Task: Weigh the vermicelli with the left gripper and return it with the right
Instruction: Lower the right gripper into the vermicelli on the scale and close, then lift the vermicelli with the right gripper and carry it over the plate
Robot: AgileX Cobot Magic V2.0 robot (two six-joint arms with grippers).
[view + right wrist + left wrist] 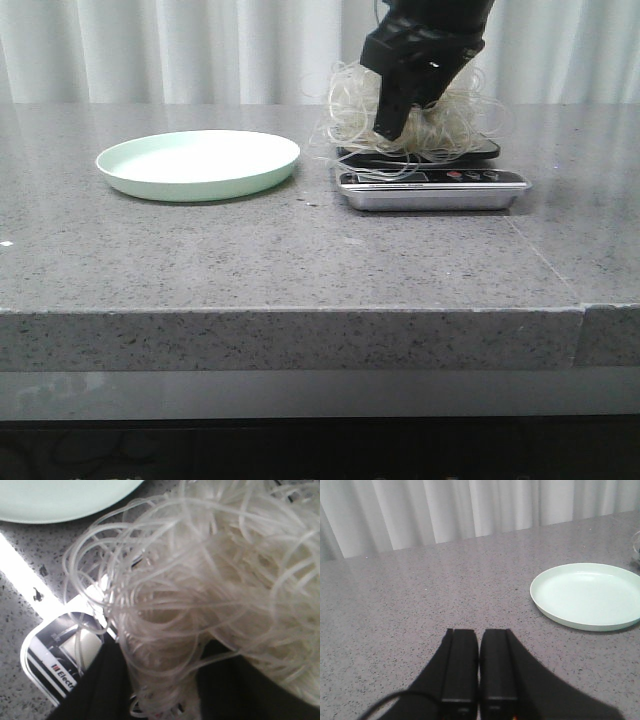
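A grey speckled stone counter (pixel 300 260) runs wide under both arms, with a seam near its right front edge, and white pleated curtains (pixel 180 50) hang behind it. The right gripper (pixel 400 125) reaches down into the vermicelli (pixel 450 110), whose loops spread out on both sides of its fingers; the bundle sits on the black platform of a silver kitchen scale (pixel 432 190). In the right wrist view strands fill the gap between the dark fingers (pixel 100 690), so the jaws seem to be clasped around the noodles, though the tangle hides the tips. The left gripper (pixel 479 680) is clenched, finger against finger, over bare counter, with the pale green plate (pixel 587 596) off to one side, well clear of it.
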